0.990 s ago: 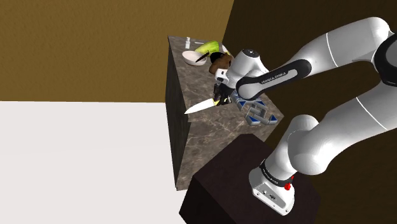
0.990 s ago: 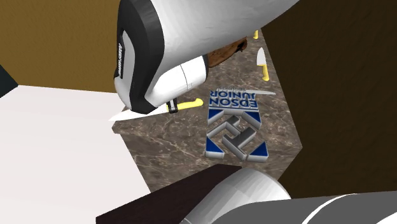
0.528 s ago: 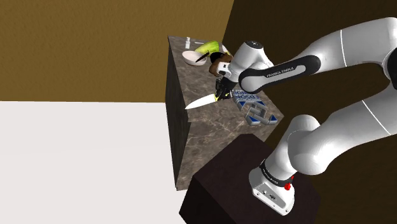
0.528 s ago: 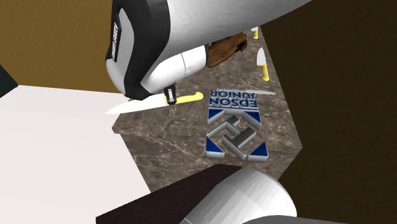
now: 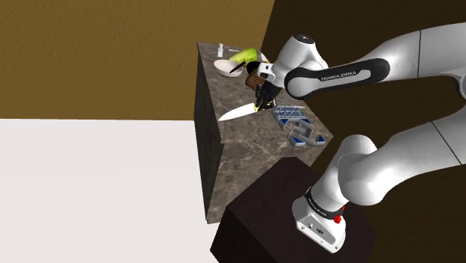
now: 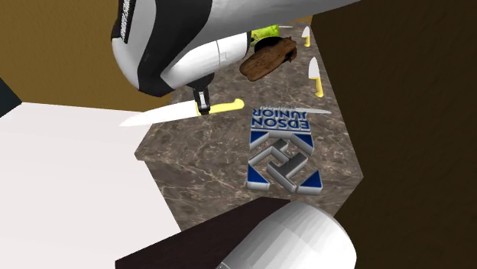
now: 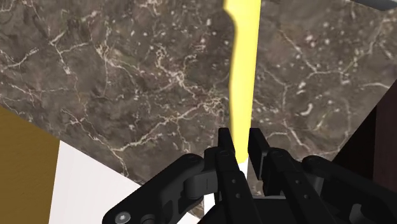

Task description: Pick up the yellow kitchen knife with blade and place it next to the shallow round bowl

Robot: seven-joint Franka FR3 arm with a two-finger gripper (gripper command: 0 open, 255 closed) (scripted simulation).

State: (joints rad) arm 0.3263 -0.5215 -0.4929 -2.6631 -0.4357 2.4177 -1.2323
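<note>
Starting big: dark marble counter (image 5: 246, 157) jammed into a corner, with the white arm (image 5: 351, 71) reaching in over it from the stand (image 5: 261, 224). Next size down, a blue-and-white printed box (image 6: 281, 153) lying flat toward the stand end. Then, way up at the far corner, the shallow white bowl (image 5: 226, 67), crowded by a green thing (image 5: 243, 54) and a brown lump (image 6: 269, 57). Smaller again, the knife (image 6: 172, 114), yellow handle and pale blade, hanging roughly level somewhere between box and bowl and, by the look of it, clear of the marble. Smallest, the black gripper (image 7: 240, 143), pinched tight on the handle close to where it meets the blade.

Now the bit that matters. Long axis crosswise to the counter: blade tip poking out past the edge over the white floor (image 5: 89, 194), handle end pointing back toward the box. Bowl further along the counter from the gripper, toward the shoulder view's upper left. So probably a short carry up that way, then setting down on bare marble beside the bowl. Tight spot with the clutter around it, so worth minding that blade on the swing.
</note>
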